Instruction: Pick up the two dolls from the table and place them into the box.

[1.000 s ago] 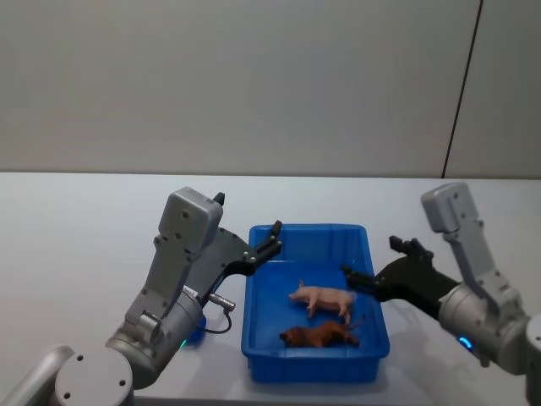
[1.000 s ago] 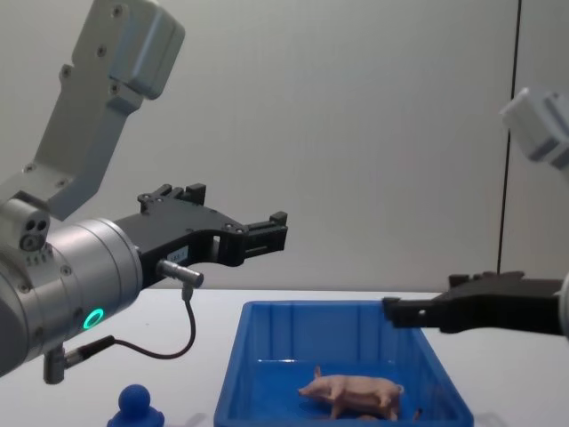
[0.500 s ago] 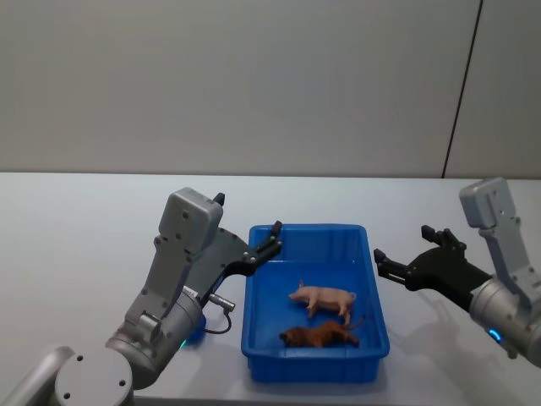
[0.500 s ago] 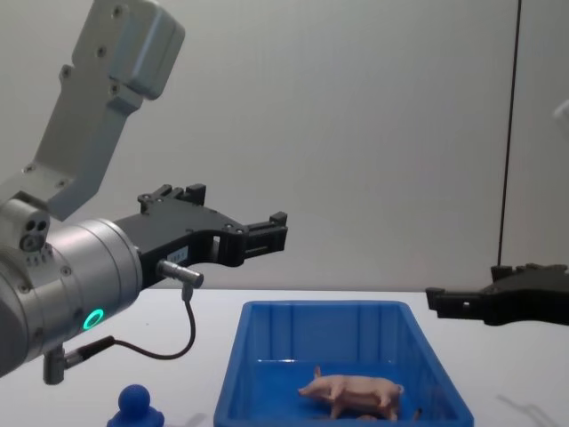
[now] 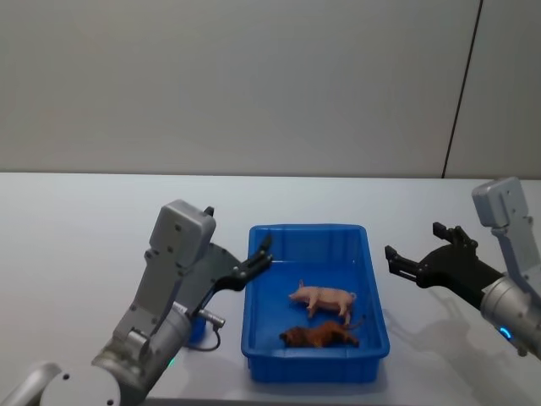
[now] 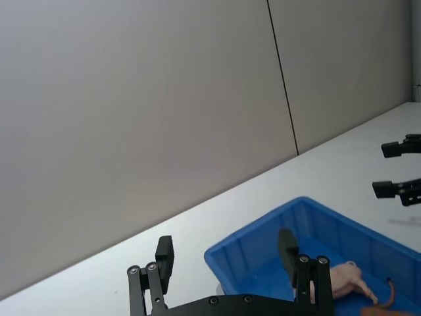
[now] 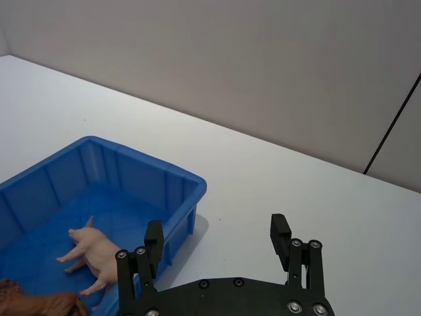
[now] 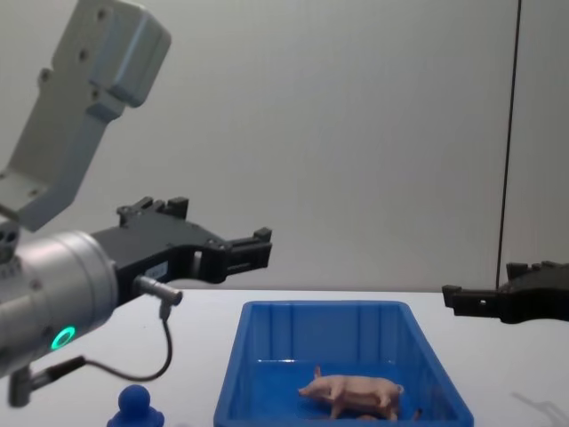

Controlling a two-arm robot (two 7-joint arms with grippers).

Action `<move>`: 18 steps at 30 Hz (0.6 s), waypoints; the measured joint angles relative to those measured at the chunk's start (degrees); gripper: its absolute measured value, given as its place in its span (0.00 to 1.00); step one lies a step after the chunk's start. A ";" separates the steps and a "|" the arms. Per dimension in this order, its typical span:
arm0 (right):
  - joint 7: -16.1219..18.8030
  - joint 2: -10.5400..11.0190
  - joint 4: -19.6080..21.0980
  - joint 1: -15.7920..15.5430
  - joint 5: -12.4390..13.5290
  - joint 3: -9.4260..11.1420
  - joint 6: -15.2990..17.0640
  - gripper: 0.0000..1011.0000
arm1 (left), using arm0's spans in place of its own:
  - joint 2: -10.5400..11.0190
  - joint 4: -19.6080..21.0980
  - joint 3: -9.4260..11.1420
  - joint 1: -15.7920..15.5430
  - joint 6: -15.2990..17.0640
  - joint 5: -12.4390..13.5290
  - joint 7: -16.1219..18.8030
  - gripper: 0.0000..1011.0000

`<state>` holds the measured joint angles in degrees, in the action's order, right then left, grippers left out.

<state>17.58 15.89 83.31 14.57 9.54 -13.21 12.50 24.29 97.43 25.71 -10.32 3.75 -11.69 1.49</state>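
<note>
Fingers (image 6: 165, 257) spread; left gripper (image 6: 225, 238), right gripper (image 7: 216, 222) flank box (image 5: 308, 228).

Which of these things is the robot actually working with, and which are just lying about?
Job: bin; pig and brown animal, both inside it; blue figure, on the table; left claw and right claw, both open.
Just there: the table itself; wall behind.
</note>
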 joint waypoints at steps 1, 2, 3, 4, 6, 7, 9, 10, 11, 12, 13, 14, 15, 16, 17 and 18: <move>0.01 0.02 -0.03 0.01 0.01 0.02 -0.05 0.99 | 0.51 0.76 -0.04 0.74 0.47 -0.34 0.47 0.99; 0.01 0.04 -0.06 0.01 0.01 0.04 -0.10 0.99 | 0.73 1.07 -0.07 1.04 0.61 -0.47 0.60 0.99; 0.02 0.05 -0.09 0.02 0.02 0.07 -0.13 0.99 | 0.97 1.42 -0.10 1.37 0.84 -0.71 0.87 0.99; 0.03 0.08 -0.15 0.02 0.03 0.12 -0.19 0.99 | 1.20 1.73 -0.13 1.69 1.03 -0.91 1.10 0.99; 0.05 0.13 -0.22 0.03 0.04 0.17 -0.29 0.99 | 2.04 2.79 -0.22 2.83 1.61 -1.49 1.69 0.99; 0.05 0.14 -0.24 0.03 0.05 0.18 -0.32 0.99 | 2.61 3.46 -0.30 3.65 2.03 -2.03 2.15 0.99; 0.06 0.16 -0.27 0.04 0.05 0.21 -0.38 0.99 | 3.13 3.96 -0.36 4.37 2.36 -2.57 2.56 0.99; 0.07 0.18 -0.31 0.05 0.06 0.22 -0.43 0.99 | 3.40 4.20 -0.40 4.70 2.45 -2.74 2.67 0.99; 0.07 0.18 -0.33 0.05 0.06 0.23 -0.45 0.99 | 4.01 4.70 -0.50 5.56 2.64 -3.36 3.02 0.99; 0.09 0.21 -0.35 0.06 0.07 0.25 -0.49 0.99 | 4.25 4.85 -0.53 5.89 2.69 -3.66 3.17 0.99; 0.09 0.21 -0.37 0.06 0.08 0.26 -0.51 0.99 | 4.76 5.13 -0.64 6.53 2.74 -4.28 3.46 0.99; 0.10 0.21 -0.38 0.06 0.08 0.27 -0.53 0.99 | 4.76 5.13 -0.64 6.53 2.74 -4.28 3.46 0.99; 0.11 0.23 -0.40 0.07 0.08 0.29 -0.55 0.99 | 5.24 5.34 -0.75 7.18 2.75 -4.84 3.64 0.99; 0.11 0.23 -0.41 0.08 0.08 0.29 -0.56 0.99 | 5.56 5.43 -0.81 7.59 2.74 -5.13 3.71 0.99; 0.12 0.23 -0.41 0.08 0.08 0.30 -0.58 0.99 | 6.02 5.53 -0.96 8.13 2.61 -5.72 3.85 0.99; 0.12 0.24 -0.42 0.08 0.09 0.30 -0.59 0.99 | 6.22 5.57 -1.03 8.36 2.54 -5.89 3.87 0.99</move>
<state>17.70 16.13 82.89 14.65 9.63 -12.91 11.92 30.51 103.00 24.68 -1.96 6.29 -17.59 5.36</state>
